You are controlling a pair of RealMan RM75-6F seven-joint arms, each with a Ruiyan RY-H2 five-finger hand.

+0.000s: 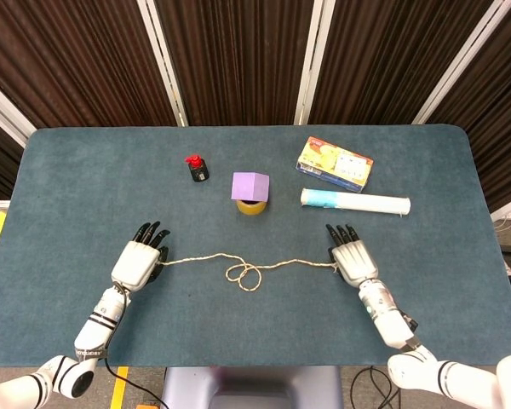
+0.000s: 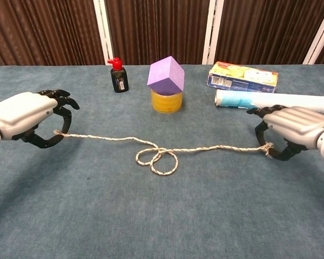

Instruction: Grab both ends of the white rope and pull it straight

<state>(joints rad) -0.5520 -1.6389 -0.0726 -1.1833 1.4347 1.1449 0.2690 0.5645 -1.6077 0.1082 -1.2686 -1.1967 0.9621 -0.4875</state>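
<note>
You have the white rope [image 2: 156, 154] lying across the near half of the worktop [image 1: 68, 170], with one end at your left hand [image 2: 27, 116] and the other at your right hand [image 2: 291, 129], and a double loop bunched in the middle, just in front of the purple cube [image 2: 166, 74] that sits on the yellow tape roll [image 2: 166, 101]. In the chest view each hand has its fingers curled round with the rope end pinched between thumb and finger, so both ends look held, though the contact is small and I would judge the hold light rather than firm. Before you pull, squeeze a little harder on both sides, because a frayed tip like the one at your right hand could slip out under tension. Then draw the hands apart along the line of the rope, outward and level, keeping them low over the worktop so the loop slides open instead of lifting and tightening. Move both sides at an even pace; if one hand leads, the coil may drag sideways. Watch the middle: if the loops cross in a way that forms a knot, it will cinch rather than open, and that cannot be told from here. Keep your right hand clear of the white roll [image 1: 355, 201] lying just behind it.
</note>
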